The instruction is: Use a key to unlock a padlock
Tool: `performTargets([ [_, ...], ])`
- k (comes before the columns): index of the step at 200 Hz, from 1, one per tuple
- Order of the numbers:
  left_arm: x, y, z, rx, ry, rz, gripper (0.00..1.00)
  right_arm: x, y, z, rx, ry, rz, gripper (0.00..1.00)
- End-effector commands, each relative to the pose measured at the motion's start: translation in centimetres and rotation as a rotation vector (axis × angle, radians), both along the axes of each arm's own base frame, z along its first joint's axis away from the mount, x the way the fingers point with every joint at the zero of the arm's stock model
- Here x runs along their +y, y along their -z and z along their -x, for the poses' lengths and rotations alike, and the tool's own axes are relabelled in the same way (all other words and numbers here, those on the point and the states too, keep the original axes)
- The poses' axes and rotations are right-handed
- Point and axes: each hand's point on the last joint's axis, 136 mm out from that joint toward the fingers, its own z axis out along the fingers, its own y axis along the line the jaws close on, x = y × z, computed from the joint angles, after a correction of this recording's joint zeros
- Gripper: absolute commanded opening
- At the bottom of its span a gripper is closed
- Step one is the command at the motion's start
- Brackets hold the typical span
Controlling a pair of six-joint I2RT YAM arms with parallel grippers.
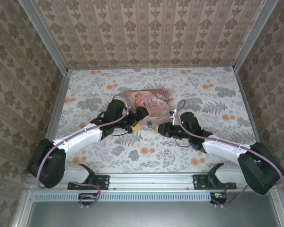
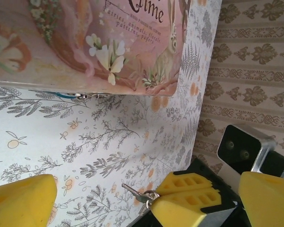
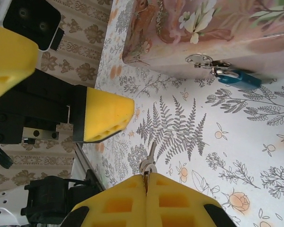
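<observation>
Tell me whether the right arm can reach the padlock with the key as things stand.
Probably yes. The right hand is shut on the key, and bare table lies between it and the padlock hanging on the tin. The open left hand stands off to one side.

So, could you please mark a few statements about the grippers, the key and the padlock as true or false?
1. The right gripper is shut on the key. True.
2. The left gripper grips the padlock. False: its jaws are open and it holds nothing.
3. The padlock hangs at the clasp of the pink tin. True.
4. The key sits inside the padlock. False: they are apart; the key sticks out of the right gripper, over the floral table.
</observation>
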Motion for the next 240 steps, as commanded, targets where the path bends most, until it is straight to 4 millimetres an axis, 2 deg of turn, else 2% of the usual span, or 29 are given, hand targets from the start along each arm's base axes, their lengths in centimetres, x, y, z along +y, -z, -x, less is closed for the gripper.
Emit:
performTargets([
  [1, -0.8, -1.5, -0.3, -0.042, 0.032, 0.026, 1.0, -0.6, -1.1, -0.2, -0.065, 0.03, -0.011, 0.0],
  [70, -0.8, -1.7, -0.1, -0.033, 0.034, 0.034, 1.0, -1.5, -2.4, 1.6, -0.155, -0.032, -0.02, 0.0],
  [126, -1.6, -1.3, 0.5, 0.019, 0.036, 0.095, 0.94, -1.1, -3.6, 2.3, -0.257, -0.114, -0.026, 0.0],
  [184, -4.1, -0.9, 1.3, 0.066, 0.076, 0.148, 0.84, -0.8, -4.4, 1.6, -0.279, -0.109, -0.023, 0.0],
  [240, -3.4, -0.6, 0.6, -0.004, 0.03, 0.137, 0.79, -0.8, -4.6, 0.0, -0.164, 0.014, -0.135, 0.0],
])
